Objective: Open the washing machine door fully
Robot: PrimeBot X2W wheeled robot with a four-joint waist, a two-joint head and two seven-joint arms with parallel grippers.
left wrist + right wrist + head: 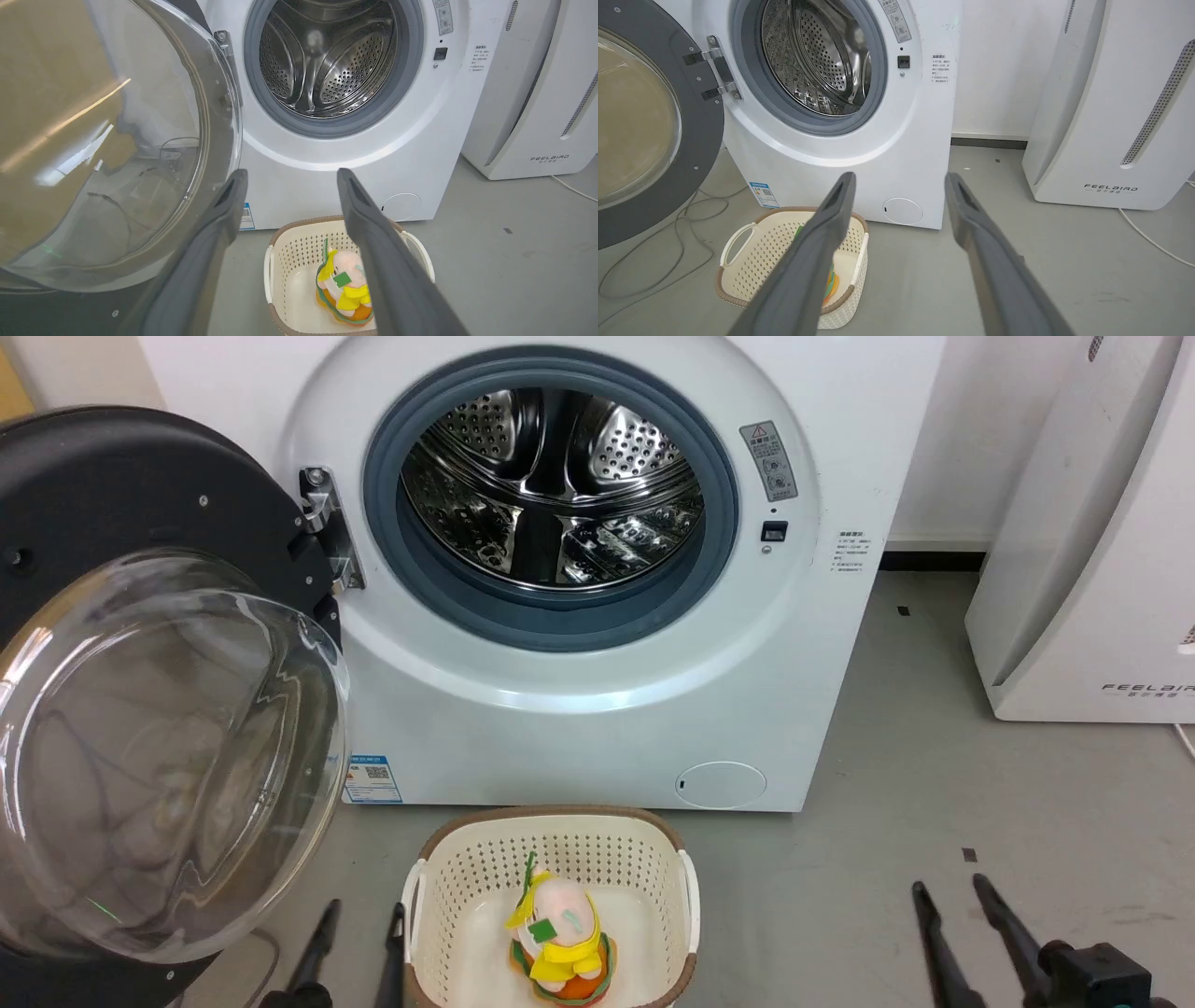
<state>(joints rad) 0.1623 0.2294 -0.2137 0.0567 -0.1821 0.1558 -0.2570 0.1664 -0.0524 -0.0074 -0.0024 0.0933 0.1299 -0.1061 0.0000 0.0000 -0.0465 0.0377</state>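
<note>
Washing machine door [140,709] swung open — hung left of the drum [551,485], left claw [367,905] and right claw [950,885] both spread apart, nothing gripped, basket [551,814] set on the floor [934,756] between them.

Only legible text: FEELBIRD, grey letters low on the white appliance [1087,116] right of the washing machine [859,154]. On the machine's front: grey warning sticker [768,460] with a triangle sign, small print block [851,551], and blue label [372,778] with a QR code. All three too small to read.
</note>
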